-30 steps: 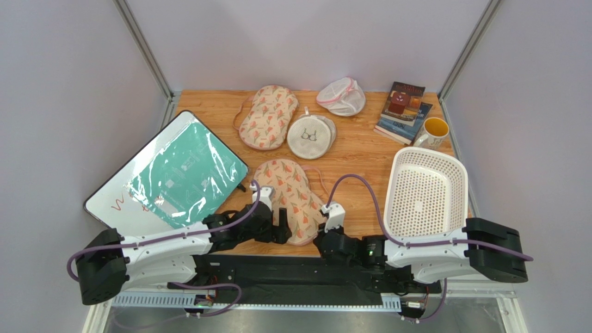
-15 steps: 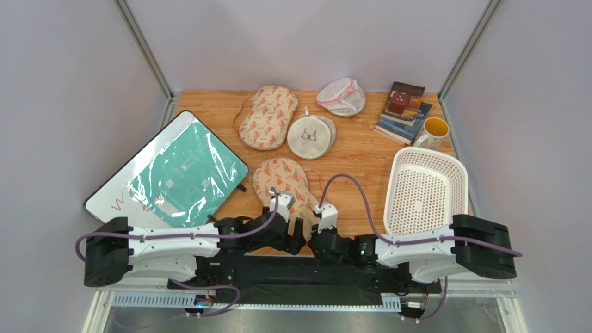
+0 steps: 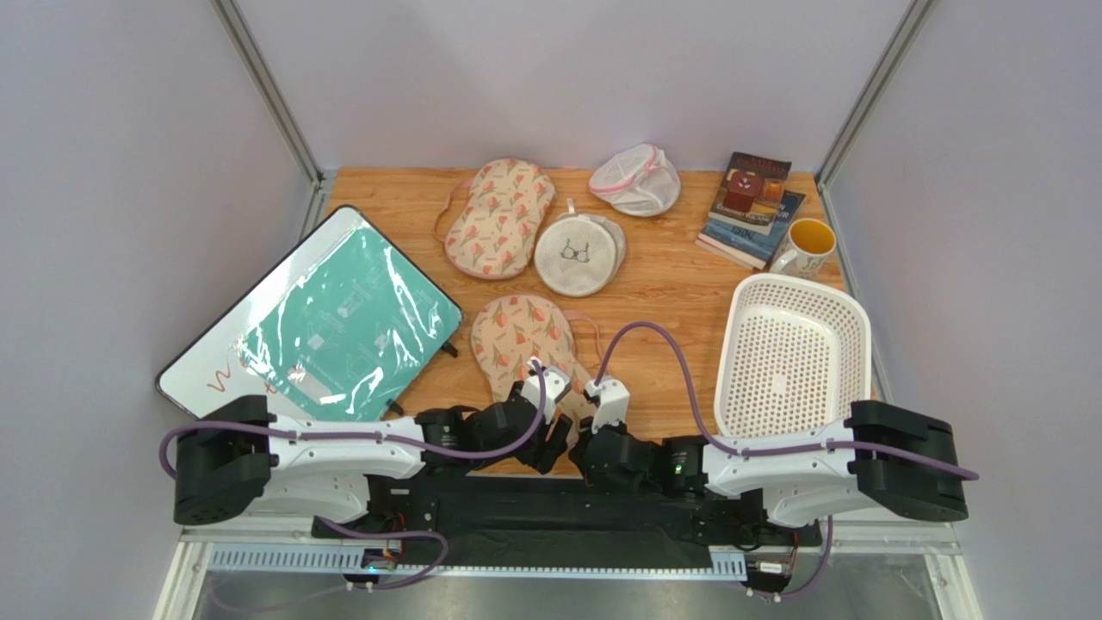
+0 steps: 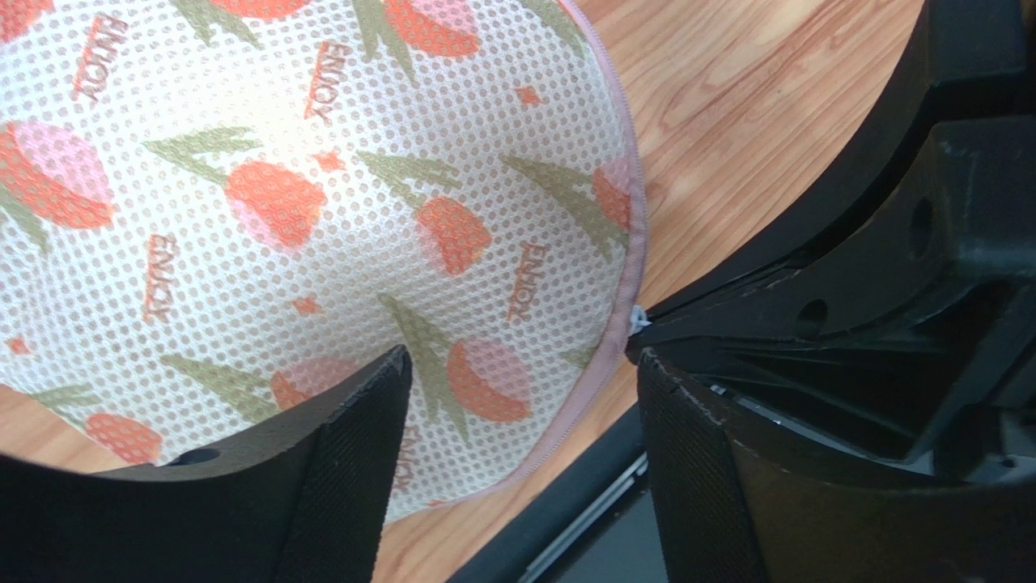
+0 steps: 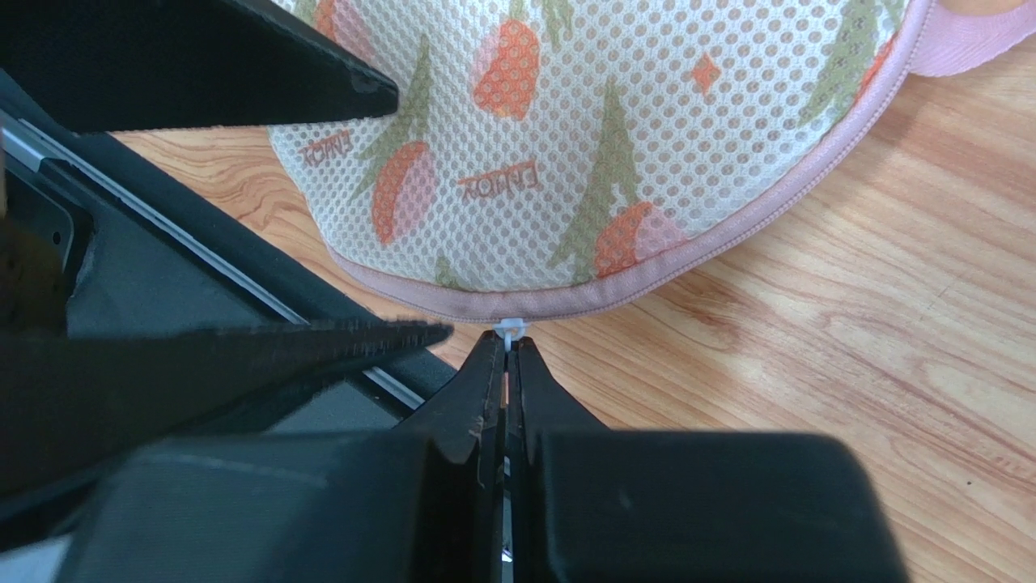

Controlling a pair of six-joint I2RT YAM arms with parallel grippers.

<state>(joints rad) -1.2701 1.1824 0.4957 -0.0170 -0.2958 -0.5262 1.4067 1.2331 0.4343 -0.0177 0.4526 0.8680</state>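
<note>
While the right gripper (image 5: pixel 507 346) has its jaws pressed together on the white zipper pull (image 5: pixel 511 327) at the near rim of the printed bag (image 5: pixel 608 146), the left gripper (image 4: pixel 523 364) stands with jaws wide apart. It grips nothing, and the bag's near edge lies between its fingers (image 4: pixel 353 450). The bag lies flat on the table (image 3: pixel 673 278), at the middle of the near edge, and the two grippers sit just beside each other at its near end. Farther off lie a second printed bag (image 3: pixel 499 217), a round pouch (image 3: pixel 578 253) and a white net bag (image 3: pixel 635 178). A basket (image 3: pixel 789 284) sits to the right, with books (image 3: pixel 750 207) and a mug (image 3: pixel 809 243) beyond it. A board (image 3: pixel 324 323) lies to the left.
</note>
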